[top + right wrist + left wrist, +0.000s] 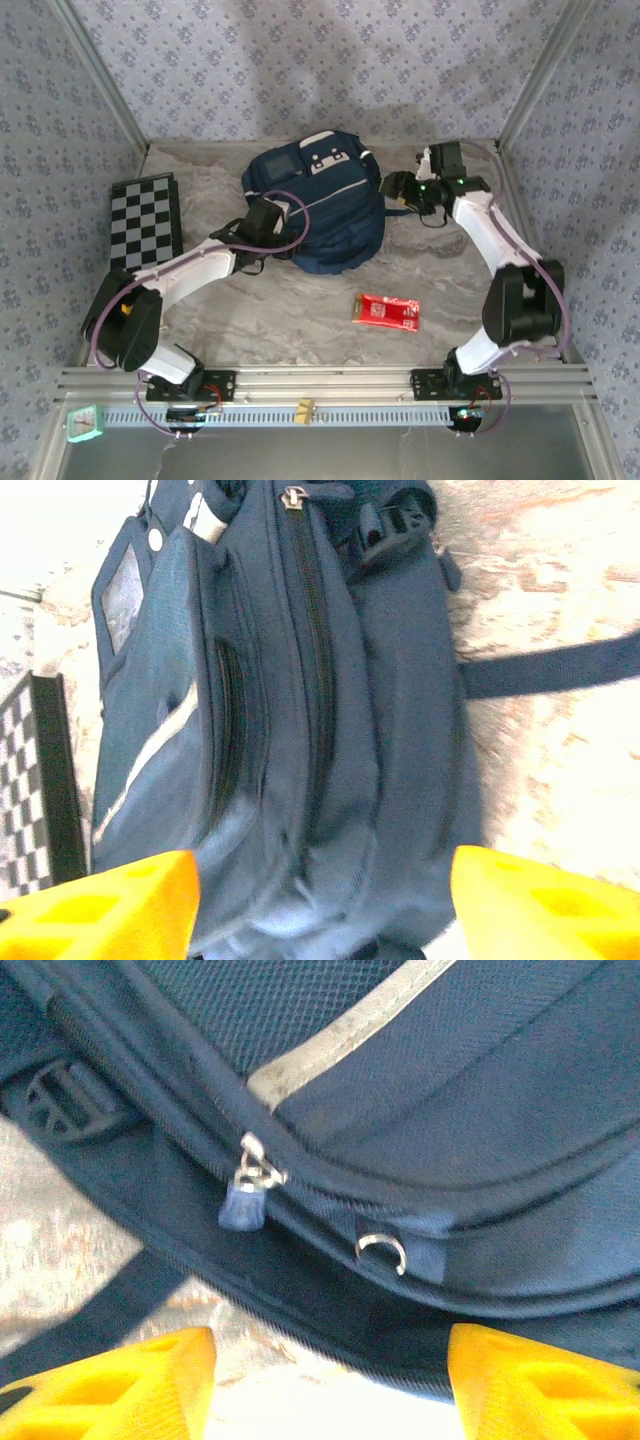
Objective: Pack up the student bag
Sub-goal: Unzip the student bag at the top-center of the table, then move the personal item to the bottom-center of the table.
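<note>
Currently, far left on the table [300,290]: checkerboard [145,220], flat, well apart from the rest. Next, the left gripper [330,1385] sits at the left flank of the student bag [320,205], with its yellow fingers [110,1385] spread and clamping nothing. A zipper pull [245,1198] and a metal ring [381,1250] are just ahead. The bag lies centre-back on the table. A red packet [386,311] lies nearer the bases, apart from it. The right gripper [320,910] faces the bag's right side, fingers apart.

Student bag [335,225] navy, white stripe; board [145,222] black-white checks; packet [386,311] red; table [290,305] grey marbled.
</note>
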